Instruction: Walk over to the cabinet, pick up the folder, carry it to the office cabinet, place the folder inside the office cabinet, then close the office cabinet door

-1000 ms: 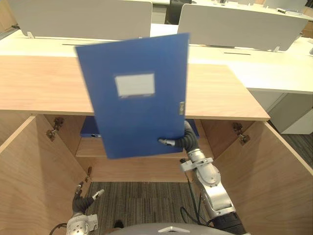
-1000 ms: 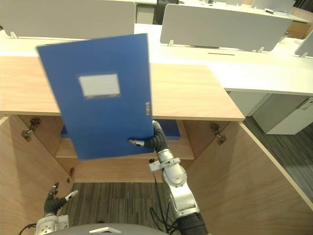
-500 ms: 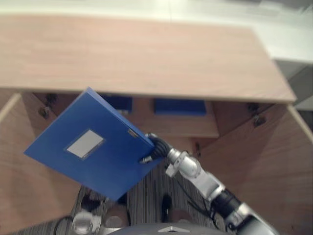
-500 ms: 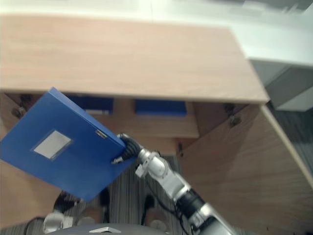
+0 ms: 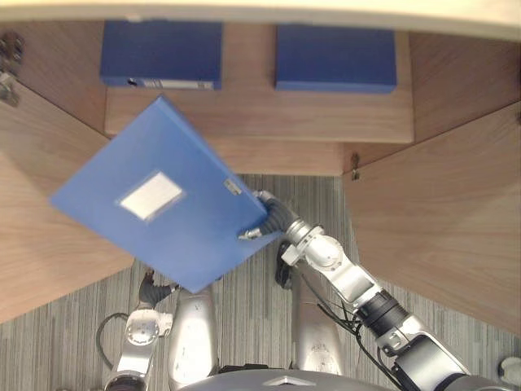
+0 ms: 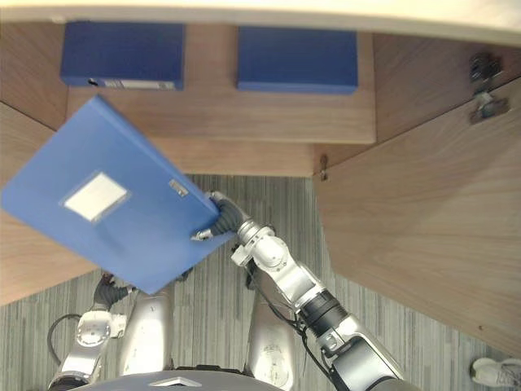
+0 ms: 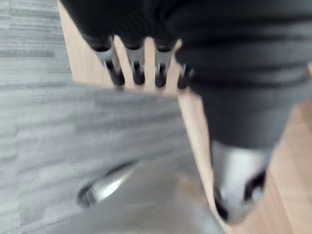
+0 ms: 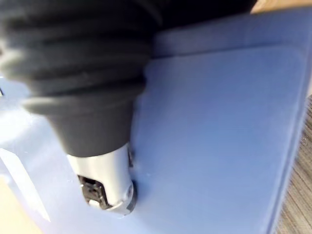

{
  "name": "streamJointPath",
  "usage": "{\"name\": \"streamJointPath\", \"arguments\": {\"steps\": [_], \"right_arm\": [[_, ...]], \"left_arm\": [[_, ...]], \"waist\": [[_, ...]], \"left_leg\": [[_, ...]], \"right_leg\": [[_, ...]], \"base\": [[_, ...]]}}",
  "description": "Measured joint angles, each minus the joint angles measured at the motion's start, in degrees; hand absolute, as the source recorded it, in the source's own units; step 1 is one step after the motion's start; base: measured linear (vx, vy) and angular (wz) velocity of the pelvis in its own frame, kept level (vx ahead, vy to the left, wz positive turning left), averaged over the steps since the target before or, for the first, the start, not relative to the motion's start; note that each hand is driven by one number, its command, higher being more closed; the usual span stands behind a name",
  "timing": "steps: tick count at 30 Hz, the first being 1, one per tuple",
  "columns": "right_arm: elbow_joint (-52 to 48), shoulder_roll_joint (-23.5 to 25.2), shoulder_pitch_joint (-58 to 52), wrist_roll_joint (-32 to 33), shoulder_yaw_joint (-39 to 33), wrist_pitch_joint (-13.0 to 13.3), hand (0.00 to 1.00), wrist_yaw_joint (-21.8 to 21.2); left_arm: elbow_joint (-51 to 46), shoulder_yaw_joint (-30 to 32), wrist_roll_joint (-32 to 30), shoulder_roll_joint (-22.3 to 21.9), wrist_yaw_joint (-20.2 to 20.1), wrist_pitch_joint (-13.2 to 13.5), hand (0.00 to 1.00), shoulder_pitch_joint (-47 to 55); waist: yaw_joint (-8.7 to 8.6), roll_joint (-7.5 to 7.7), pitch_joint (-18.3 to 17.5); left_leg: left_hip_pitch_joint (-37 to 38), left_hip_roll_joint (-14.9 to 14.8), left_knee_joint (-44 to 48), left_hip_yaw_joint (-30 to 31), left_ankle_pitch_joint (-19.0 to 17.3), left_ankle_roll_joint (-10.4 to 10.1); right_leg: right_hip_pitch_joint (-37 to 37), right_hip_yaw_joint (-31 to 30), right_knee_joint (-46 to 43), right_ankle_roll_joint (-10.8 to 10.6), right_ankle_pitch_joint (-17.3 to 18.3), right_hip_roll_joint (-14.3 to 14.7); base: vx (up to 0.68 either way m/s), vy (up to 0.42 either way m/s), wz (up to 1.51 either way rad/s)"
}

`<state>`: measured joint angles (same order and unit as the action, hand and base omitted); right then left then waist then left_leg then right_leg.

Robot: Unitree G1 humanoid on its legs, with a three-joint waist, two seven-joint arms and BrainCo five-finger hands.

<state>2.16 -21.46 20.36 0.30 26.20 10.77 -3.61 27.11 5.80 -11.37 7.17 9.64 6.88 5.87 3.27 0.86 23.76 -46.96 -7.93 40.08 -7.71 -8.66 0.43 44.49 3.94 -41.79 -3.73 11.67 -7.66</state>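
In the left eye view the folder (image 5: 163, 199) is held tilted below the cabinet shelf (image 5: 244, 124), pinched at a corner by the right hand (image 5: 269, 218), and should be levelled before insertion; in the left wrist view the left hand (image 7: 135, 66) is shown with fingers straight and empty; in the right wrist view the thumb is pressed onto the cover.

The right arm stretches forward from the lower right, wrist bent. Its right hand (image 5: 269, 218) pinches a corner of the folder (image 5: 163, 220), thumb on top. The left hand (image 5: 151, 285) hangs low – fingers (image 7: 135, 61) loosely straight.
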Motion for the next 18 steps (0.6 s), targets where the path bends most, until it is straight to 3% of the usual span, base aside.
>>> {"name": "streamJointPath", "arguments": {"steps": [4, 9, 18], "right_arm": [[-3.7, 0.8, 0.1, 5.3, -8.4, 0.1, 1.0, 2.6], [-3.3, 1.2, 2.7, 17.0, -19.6, 0.2, 1.0, 6.2], [2.2, 0.5, 12.1, 32.0, -27.1, 0.4, 1.0, 10.5]], "left_arm": [[-6.4, 0.0, 0.1, -0.9, -0.1, 0.0, 0.0, -0.1], [-15.5, -0.2, 2.3, -2.1, -1.2, 1.3, 0.0, 0.8], [-19.2, -0.2, 3.6, -2.2, -1.7, 2.3, 0.0, 2.1]], "waist": [[0.55, -0.63, 0.9], [1.89, -0.97, 2.7], [3.1, -1.61, 3.9]], "left_leg": [[-5.3, -0.5, 3.2, 0.5, -0.3, 0.1], [-10.9, -0.4, 6.0, 1.6, -0.4, 0.1], [-16.4, -0.6, 9.4, 3.2, -0.8, -0.4]], "right_leg": [[5.3, 0.0, -3.5, 0.1, 0.5, -0.1], [10.8, 0.5, -7.4, 0.5, 1.9, -0.8], [16.0, 1.7, -12.1, 1.3, 3.7, -1.3]], "base": [[-0.08, -0.032, -0.01], [-0.03, -0.05, 0.1], [0.04, -0.067, 0.05]]}}
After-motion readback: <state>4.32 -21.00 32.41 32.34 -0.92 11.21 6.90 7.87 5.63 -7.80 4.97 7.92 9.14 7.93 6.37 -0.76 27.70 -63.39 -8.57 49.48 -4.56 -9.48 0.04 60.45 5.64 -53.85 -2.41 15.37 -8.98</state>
